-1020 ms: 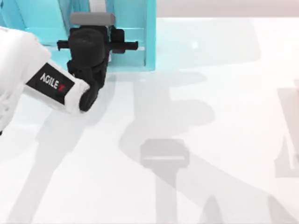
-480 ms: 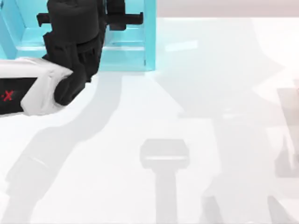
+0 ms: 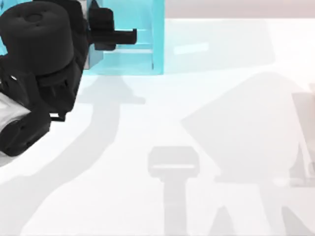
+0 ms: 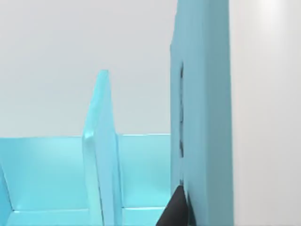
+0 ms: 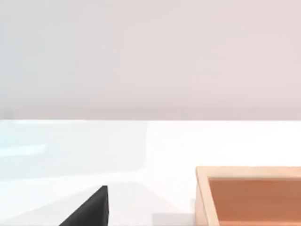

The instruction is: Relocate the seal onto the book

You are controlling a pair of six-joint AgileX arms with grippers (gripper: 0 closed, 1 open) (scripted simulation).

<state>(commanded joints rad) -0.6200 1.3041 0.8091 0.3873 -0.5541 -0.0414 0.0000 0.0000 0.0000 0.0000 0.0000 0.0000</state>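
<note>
The seal is out of view. My left gripper hangs high over the teal shelf unit at the table's back left, its black wrist large in the top view. In the left wrist view, one dark fingertip lies close to the tall blue-grey book, with a thin divider beside it. One dark fingertip of my right arm's gripper shows in the right wrist view, above the white table.
A shallow tan wooden box with an orange-brown inside sits on the table near the right gripper. Grey shadows cross the white table in the middle and right.
My left arm has moved leftward and risen toward the camera, looking much larger now. Its gripper has shifted further left over the shelf unit. The shadows on the table have shifted.
</note>
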